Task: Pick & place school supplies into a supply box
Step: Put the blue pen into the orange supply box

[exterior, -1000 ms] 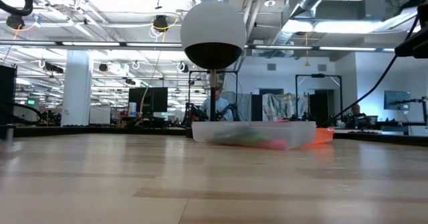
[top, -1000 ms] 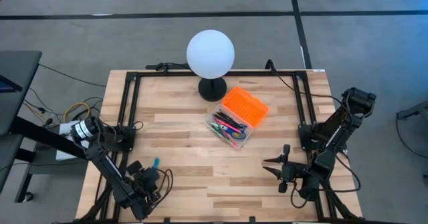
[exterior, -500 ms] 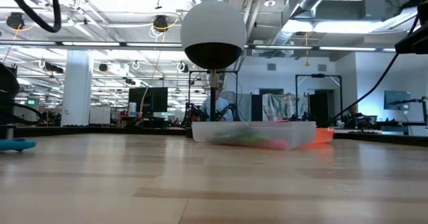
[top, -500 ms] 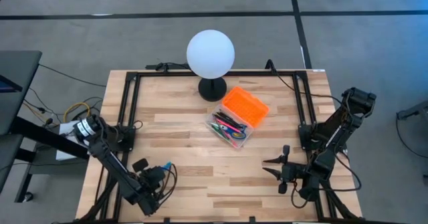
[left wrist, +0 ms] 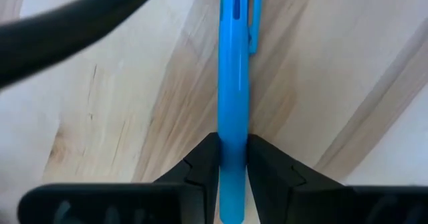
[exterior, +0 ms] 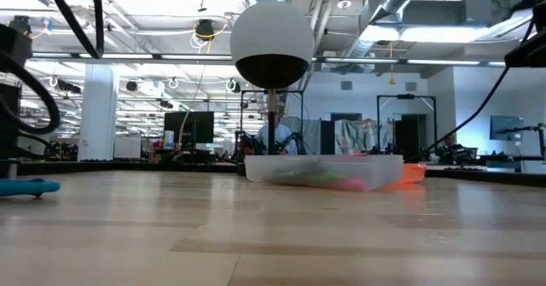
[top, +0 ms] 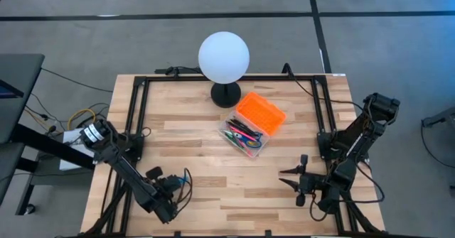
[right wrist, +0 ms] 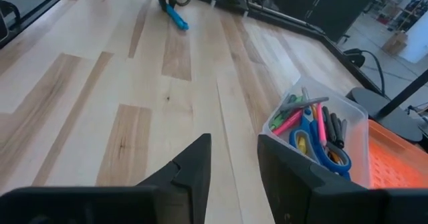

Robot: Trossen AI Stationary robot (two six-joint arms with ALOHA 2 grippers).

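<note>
My left fingers (left wrist: 233,164) hold the blue pen (left wrist: 233,83) near one end, so it may swing while I lift it

A: Grey concrete floor (top: 370,46) all round the table, dark seam lines crossing it

B: And across the room, a long open hall: white column (exterior: 98,111), rows of ceiling lights (exterior: 51,60), silver ducts (exterior: 409,4) overhead

A: Dark monitors (exterior: 189,128) and black frames (exterior: 405,124) far back, a person seated among them
</note>
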